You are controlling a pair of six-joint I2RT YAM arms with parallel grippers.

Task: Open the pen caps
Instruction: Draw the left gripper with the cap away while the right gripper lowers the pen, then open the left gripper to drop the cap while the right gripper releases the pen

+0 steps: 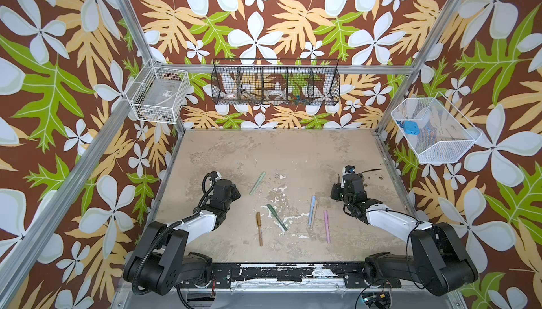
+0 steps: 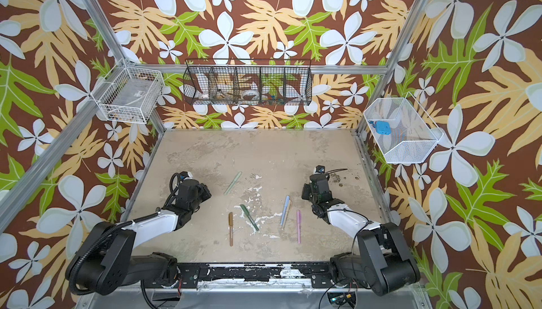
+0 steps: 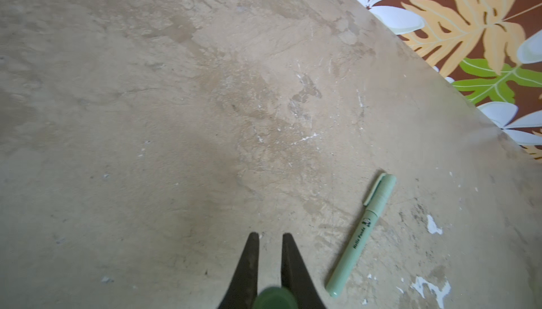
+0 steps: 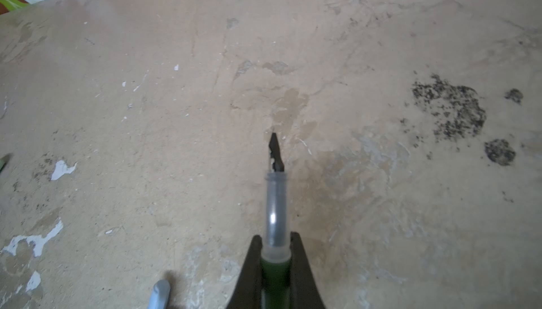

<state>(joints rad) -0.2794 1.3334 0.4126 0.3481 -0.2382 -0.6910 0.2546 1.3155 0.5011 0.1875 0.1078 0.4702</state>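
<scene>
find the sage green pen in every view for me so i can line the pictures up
Top view: sage green pen, left of centre, farthest pen from the arm bases.
Top view: same spot, slanted.
Left wrist: beside the left hand, cap on.
Right wrist: only a green sliver at the edge; cannot tell.
Landmark: white chip in the tabletop beside the pen.

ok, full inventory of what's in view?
pens: six on table: sage pen far centre; dark green pen centre; brown pen left of it; light blue pen and beige pen side by side; pink pen rightmost
baskets: three; white wire basket left wall; black basket back wall; white mesh basket right wall, blue item inside
table: one, worn beige
cap: one, dark green, held
pen body: one, dark green, uncapped, held
left hand: black, shut on cap
right hand: black, shut on pen body
</scene>
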